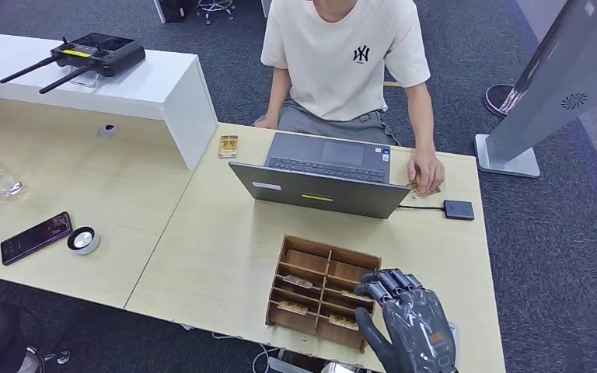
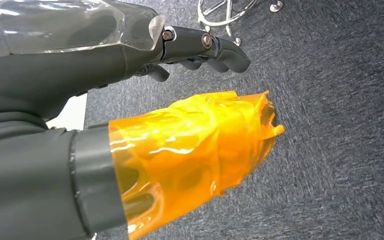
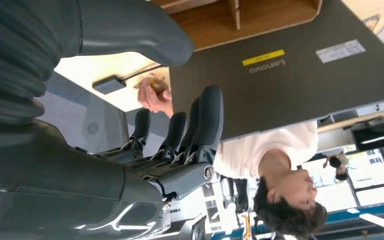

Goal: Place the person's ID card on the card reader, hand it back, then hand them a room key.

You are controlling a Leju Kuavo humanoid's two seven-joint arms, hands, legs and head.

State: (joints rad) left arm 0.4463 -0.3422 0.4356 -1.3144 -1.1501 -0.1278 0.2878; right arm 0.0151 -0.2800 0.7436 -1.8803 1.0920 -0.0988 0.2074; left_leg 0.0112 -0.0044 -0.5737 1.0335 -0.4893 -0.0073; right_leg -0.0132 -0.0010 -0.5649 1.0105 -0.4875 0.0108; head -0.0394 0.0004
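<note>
I'm at the very start: the ID card (image 1: 422, 185) sits at right of centre under the person's hand (image 1: 426, 172), just beside the reader (image 1: 459, 209) on the counter (image 1: 218, 256). My right hand (image 1: 408, 318), bottom right, hovers with fingers (image 3: 207, 120) spread and empty beside the key box (image 1: 322, 291). My left hand (image 2: 145, 100) hangs over the floor, holding nothing. Next I reach forward past the box for the card. The laptop (image 1: 322, 177) stands centre frame, crowding that path.

"Lenovo" on laptop lid (image 3: 300, 70); "NY" on T-shirt (image 1: 361, 54).
</note>
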